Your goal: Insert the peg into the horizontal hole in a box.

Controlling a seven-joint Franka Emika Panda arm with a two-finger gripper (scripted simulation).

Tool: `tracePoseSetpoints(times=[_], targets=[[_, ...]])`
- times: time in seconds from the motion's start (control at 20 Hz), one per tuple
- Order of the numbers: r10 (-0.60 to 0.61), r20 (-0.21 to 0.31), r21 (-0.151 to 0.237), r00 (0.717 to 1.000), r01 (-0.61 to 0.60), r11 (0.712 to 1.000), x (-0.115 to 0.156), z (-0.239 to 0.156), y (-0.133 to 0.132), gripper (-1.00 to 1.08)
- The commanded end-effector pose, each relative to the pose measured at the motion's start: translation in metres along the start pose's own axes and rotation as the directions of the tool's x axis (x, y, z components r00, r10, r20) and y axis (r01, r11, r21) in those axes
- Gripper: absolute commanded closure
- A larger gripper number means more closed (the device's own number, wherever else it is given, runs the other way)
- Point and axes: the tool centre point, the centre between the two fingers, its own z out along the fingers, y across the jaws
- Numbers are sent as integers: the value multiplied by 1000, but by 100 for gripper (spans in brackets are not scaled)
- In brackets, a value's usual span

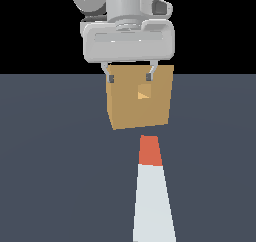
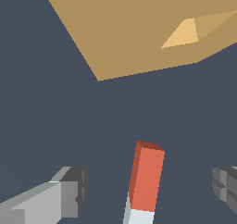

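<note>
The tan box (image 1: pixel 127 111) stands on the dark floor, with its small square hole (image 1: pixel 144 92) in the face turned toward the exterior camera. The peg (image 1: pixel 153 201) lies on the floor in front of that face. Its orange-red end (image 1: pixel 149 151) points at the box, a short gap away. My gripper (image 1: pixel 130 78) hangs open, its fingertips overlapping the box's upper edge in this view. In the wrist view the box (image 2: pixel 125 28) and hole (image 2: pixel 185 33) show beyond the peg's orange end (image 2: pixel 147 179). That end lies between the spread fingers (image 2: pixel 69 193) of my gripper (image 2: pixel 148 190), untouched.
A plain dark grey floor (image 1: pixel 50 176) spreads around the box and peg. No other objects show in either view.
</note>
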Motion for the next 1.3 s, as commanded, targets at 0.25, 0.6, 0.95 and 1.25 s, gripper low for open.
tracePoseSetpoints(times=[0.25, 0.6, 0.95, 1.25], targets=[[10, 1, 2, 1000, -10, 1000, -11, 6, 2, -92], [53, 4, 13, 999, -53, 998, -59, 36, 7, -92], [120, 9, 28, 993, -120, 992, -133, 80, 13, -92], [158, 11, 37, 987, -159, 987, -174, 105, 15, -92]])
